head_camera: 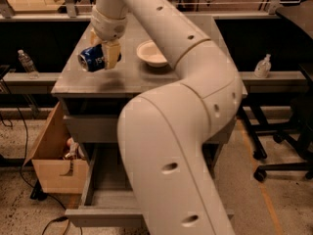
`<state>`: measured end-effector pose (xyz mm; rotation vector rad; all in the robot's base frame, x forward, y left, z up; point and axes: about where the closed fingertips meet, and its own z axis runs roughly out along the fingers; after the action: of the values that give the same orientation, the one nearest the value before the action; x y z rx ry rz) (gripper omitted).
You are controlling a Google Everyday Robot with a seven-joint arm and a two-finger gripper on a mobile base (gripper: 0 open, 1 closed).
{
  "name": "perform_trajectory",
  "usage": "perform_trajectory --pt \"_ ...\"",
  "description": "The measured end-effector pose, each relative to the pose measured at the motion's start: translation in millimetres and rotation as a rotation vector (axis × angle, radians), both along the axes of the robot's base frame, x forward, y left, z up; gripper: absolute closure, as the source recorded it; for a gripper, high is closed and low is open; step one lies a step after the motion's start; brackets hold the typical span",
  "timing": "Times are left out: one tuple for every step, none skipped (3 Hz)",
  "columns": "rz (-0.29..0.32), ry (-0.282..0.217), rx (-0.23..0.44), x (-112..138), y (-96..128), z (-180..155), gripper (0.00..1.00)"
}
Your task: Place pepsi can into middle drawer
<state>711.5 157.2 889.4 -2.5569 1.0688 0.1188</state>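
Your hand [101, 58] is at the upper left of the view, over the left part of the grey worktop [93, 86]. It is clamped on the pepsi can [90, 60]. One cream finger [112, 55] presses the can on the 3 o'clock side, and the other finger is mostly hidden behind the can. The can lies sideways in the grip, with its silver end turned to 9 o'clock. It seems lifted off the worktop, because its shadow falls on the surface below.

At 3 o'clock from the hand, near but apart, a white bowl [152, 54] stands on the worktop. At 6 o'clock, well below the hand, the middle drawer [110, 199] is pulled out toward you, and the big arm covers its right part. At 7 o'clock a cardboard box [54, 173] stands on the floor, just beside the drawer.
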Motion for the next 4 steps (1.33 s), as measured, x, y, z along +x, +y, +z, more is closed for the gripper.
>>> perform_trajectory --pt "-0.019 -0.021 0.025 -13.9 -30.3 18.7 1.0" --pt "-0.047 -0.025 0.048 -34.3 -60.8 21.3 1.0" --pt "-0.085 0.0 0.047 -81.3 -107.5 2.9 1.0" --pt "-0.085 0.0 0.048 -81.3 -107.4 2.8 1.0"
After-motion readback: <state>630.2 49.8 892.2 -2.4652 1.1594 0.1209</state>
